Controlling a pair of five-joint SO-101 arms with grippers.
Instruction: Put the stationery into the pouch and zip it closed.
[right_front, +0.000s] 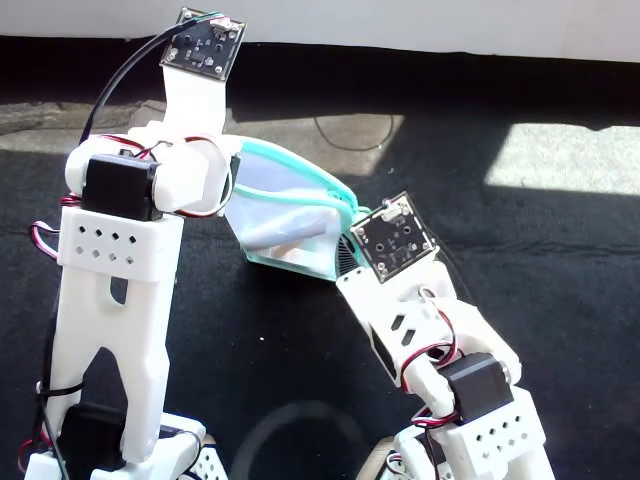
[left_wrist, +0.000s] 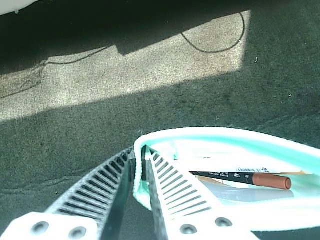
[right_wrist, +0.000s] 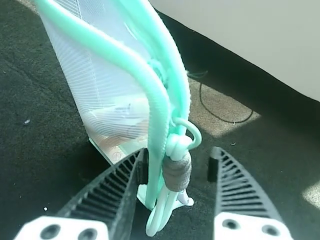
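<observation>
Pincer slip off the zip pull (right_wrist: 186, 134) was judged the chief hazard at this stage. The right pincer (right_wrist: 178, 152) straddled the pull without gripping it. A closure placed slightly off would catch the teal rim of the pouch (right_wrist: 100, 85) instead, and any draw along the zip would then drag the whole pouch rather than shut it.

A second risk lay at the far end. If the left pincer (left_wrist: 139, 151) gave up its pinch, nothing would brace the pouch against the pull. The mouth, standing wide, could then tip and let the pen (left_wrist: 245, 179) slide out.

Left pincer: clenched on the rim at the end of the pouch, fingers nearly together with the fabric between them.

Right pincer: released, jaws well apart. One finger lay against the end seam of the pouch; the other stood clear of the pull.

High view: the pouch ran across the middle of the dark desk (right_front: 540, 270) from 10 o'clock to 4 o'clock. The left pincer sat at its 10 o'clock end and the right pincer at its 4 o'clock end.

Contents: the pen, brown-capped, lay inside the pouch just below the open rim. The zip was not yet drawn.
</observation>
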